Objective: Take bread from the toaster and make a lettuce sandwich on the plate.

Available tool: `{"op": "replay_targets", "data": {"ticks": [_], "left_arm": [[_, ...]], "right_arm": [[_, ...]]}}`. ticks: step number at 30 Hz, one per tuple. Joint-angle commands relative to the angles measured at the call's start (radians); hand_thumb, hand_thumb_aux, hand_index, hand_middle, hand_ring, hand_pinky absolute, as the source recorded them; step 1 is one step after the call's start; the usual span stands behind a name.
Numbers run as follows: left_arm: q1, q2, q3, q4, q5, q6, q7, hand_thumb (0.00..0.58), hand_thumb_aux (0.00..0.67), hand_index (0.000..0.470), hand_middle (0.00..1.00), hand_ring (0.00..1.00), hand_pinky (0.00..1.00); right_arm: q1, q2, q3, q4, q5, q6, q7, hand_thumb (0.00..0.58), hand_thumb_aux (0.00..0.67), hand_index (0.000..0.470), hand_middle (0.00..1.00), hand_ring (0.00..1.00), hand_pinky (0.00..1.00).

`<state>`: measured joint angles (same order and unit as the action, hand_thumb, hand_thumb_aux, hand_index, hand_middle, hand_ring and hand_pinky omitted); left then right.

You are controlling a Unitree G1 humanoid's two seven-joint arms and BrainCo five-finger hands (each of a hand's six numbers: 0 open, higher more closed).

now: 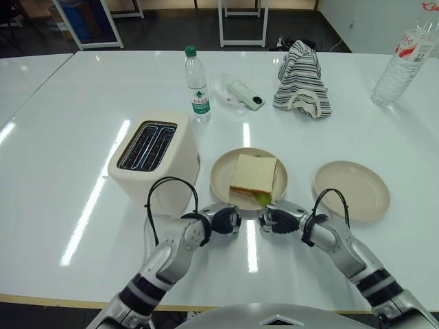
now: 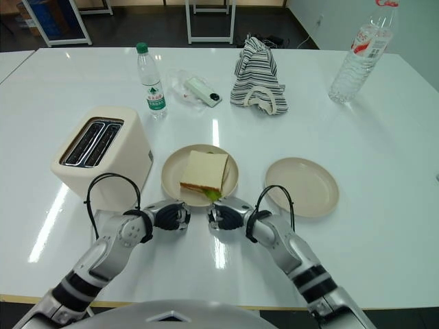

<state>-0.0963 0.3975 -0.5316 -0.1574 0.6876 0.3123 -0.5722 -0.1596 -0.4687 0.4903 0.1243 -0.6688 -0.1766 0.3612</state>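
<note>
A cream toaster stands left of centre, its two slots looking empty. To its right a beige plate holds a sandwich of white bread, with a bit of green lettuce poking out at its near right corner. My left hand moves just above the table just before the plate's near edge, fingers curled, holding nothing. Facing it a little to the right, my right hand is also curled and empty, close to the lettuce tip.
A second, empty beige plate lies to the right. Behind stand a green-capped water bottle, a small white device on clear plastic, a striped cloth bag and a large clear bottle at far right.
</note>
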Motion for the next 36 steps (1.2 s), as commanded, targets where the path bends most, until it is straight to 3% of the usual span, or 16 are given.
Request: {"op": "replay_targets", "data": {"ticks": [1, 6, 11, 14, 17, 18, 19, 20, 21, 24, 28, 32, 36], "left_arm": [[-0.093, -0.043, -0.030, 0.240, 0.020, 0.014, 0.025, 0.580, 0.670, 0.470, 1.00, 1.00, 1.00], [-0.209, -0.092, -0.038, 0.476, 0.019, -0.020, 0.106, 0.580, 0.670, 0.470, 1.00, 1.00, 1.00], [-0.239, -0.100, -0.035, 0.537, 0.005, -0.044, 0.134, 0.580, 0.670, 0.470, 1.00, 1.00, 1.00], [-0.193, -0.070, -0.018, 0.410, -0.026, -0.076, 0.110, 0.580, 0.670, 0.470, 1.00, 1.00, 1.00], [-0.050, -0.013, 0.052, 0.029, -0.139, -0.167, 0.076, 0.580, 0.670, 0.470, 1.00, 1.00, 1.00], [-0.010, -0.015, 0.086, -0.072, -0.183, -0.213, 0.102, 0.476, 0.386, 0.271, 0.84, 0.84, 0.84], [0.027, -0.038, 0.131, -0.153, -0.231, -0.246, 0.144, 0.000, 0.000, 0.000, 0.19, 0.19, 0.19], [0.050, -0.065, 0.175, -0.196, -0.267, -0.290, 0.202, 0.000, 0.000, 0.000, 0.00, 0.00, 0.00], [0.063, -0.119, 0.226, -0.200, -0.322, -0.325, 0.270, 0.000, 0.000, 0.000, 0.00, 0.00, 0.00], [0.074, -0.232, 0.336, -0.080, -0.398, -0.440, 0.474, 0.000, 0.000, 0.000, 0.00, 0.00, 0.00], [0.082, -0.338, 0.403, 0.141, -0.492, -0.582, 0.607, 0.000, 0.000, 0.000, 0.00, 0.00, 0.00], [0.098, -0.433, 0.430, 0.268, -0.649, -0.650, 0.592, 0.000, 0.000, 0.000, 0.00, 0.00, 0.00], [0.119, -0.482, 0.418, 0.327, -0.692, -0.703, 0.574, 0.000, 0.000, 0.000, 0.00, 0.00, 0.00]], "right_arm": [[-0.100, 0.018, 0.039, 0.233, -0.082, 0.043, -0.040, 0.580, 0.670, 0.470, 1.00, 1.00, 1.00], [-0.192, 0.053, 0.070, 0.401, -0.101, 0.044, -0.097, 0.580, 0.670, 0.470, 1.00, 1.00, 1.00], [-0.203, 0.066, 0.087, 0.439, -0.092, 0.039, -0.123, 0.580, 0.670, 0.470, 1.00, 1.00, 1.00], [-0.150, 0.034, 0.059, 0.326, -0.045, 0.007, -0.120, 0.580, 0.670, 0.470, 1.00, 1.00, 1.00], [0.008, -0.032, -0.071, -0.015, 0.163, -0.073, -0.071, 0.580, 0.670, 0.470, 1.00, 1.00, 1.00], [0.060, -0.045, -0.128, -0.121, 0.245, -0.100, -0.069, 0.580, 0.670, 0.470, 1.00, 1.00, 1.00], [0.104, -0.041, -0.197, -0.213, 0.317, -0.130, -0.099, 0.542, 0.499, 0.350, 0.97, 0.97, 0.97], [0.139, -0.021, -0.266, -0.288, 0.374, -0.148, -0.141, 0.316, 0.218, 0.153, 0.00, 0.00, 0.00], [0.166, 0.010, -0.328, -0.345, 0.426, -0.146, -0.180, 0.000, 0.000, 0.000, 0.00, 0.00, 0.00], [0.216, 0.126, -0.430, -0.420, 0.543, -0.084, -0.271, 0.000, 0.000, 0.000, 0.00, 0.00, 0.00], [0.236, 0.280, -0.427, -0.346, 0.497, 0.029, -0.420, 0.000, 0.000, 0.000, 0.00, 0.00, 0.00], [0.266, 0.410, -0.393, -0.193, 0.389, 0.041, -0.600, 0.000, 0.000, 0.000, 0.00, 0.00, 0.00], [0.282, 0.475, -0.376, -0.109, 0.385, -0.013, -0.658, 0.000, 0.000, 0.000, 0.00, 0.00, 0.00]]}}
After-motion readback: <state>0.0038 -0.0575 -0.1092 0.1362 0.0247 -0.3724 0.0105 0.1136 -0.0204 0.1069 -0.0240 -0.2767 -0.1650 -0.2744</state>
